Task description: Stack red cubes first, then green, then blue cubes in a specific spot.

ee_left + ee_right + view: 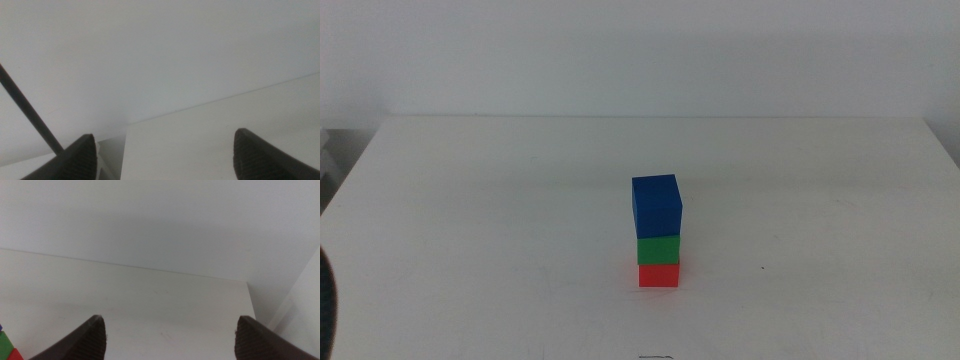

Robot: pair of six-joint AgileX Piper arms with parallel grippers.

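Cubes stand in a single column on the white table (470,200), and that column serves as the landmark for everything else. The red cube (659,274) sits at the base, directly on the tabletop; the green cube (659,248) rests on top of it, touching; the blue cube (656,205) crowns the stack, touching the green one and seeming turned slightly out of line with the two beneath. The stack is upright and stands a little toward the near edge of the table, roughly midway between its left and right sides. Nothing touches the column, and nothing lies beside it on the surface. Behind the stack the table ends at a plain pale wall (640,50). Well to the left of the stack, at the near left corner of the middle view, a dark rounded shape shows at the picture's edge; what it is cannot be told. The left gripper (165,155) is held apart from the stack, its two dark jaws spread wide with only bare table and wall between them. The right gripper (170,337) likewise has its jaws spread wide and holds nothing; in its wrist view a sliver of the green and red cubes shows at the frame's edge beside one jaw, clear of it.
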